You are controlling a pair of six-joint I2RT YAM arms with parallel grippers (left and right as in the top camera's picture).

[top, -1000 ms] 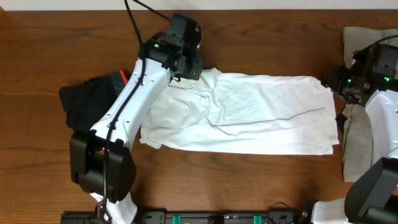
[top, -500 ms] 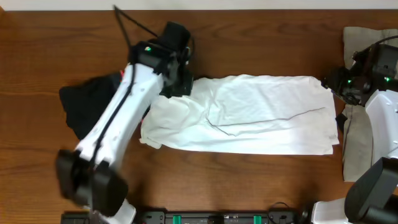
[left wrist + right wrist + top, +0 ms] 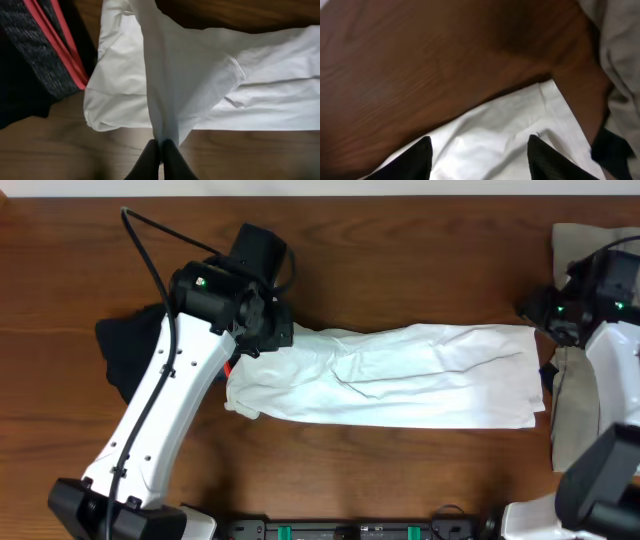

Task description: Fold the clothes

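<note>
First fold under way: large white short-sleeved T-shirt (image 3: pixel 400 375) lies across the wooden desk (image 3: pixel 400 260), one end clamped in the left end effector (image 3: pixel 161 150), right end effector (image 3: pixel 479 150) jaws apart above its opposite end; black shorts (image 3: pixel 125 350) beside it await folding.

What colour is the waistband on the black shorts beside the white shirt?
Dark grey with red stripes; the waistband shows best in the left wrist view.

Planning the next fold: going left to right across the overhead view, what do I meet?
black shorts → left gripper, pinching the shirt's left end → white T-shirt → right gripper → beige-grey garment
</note>
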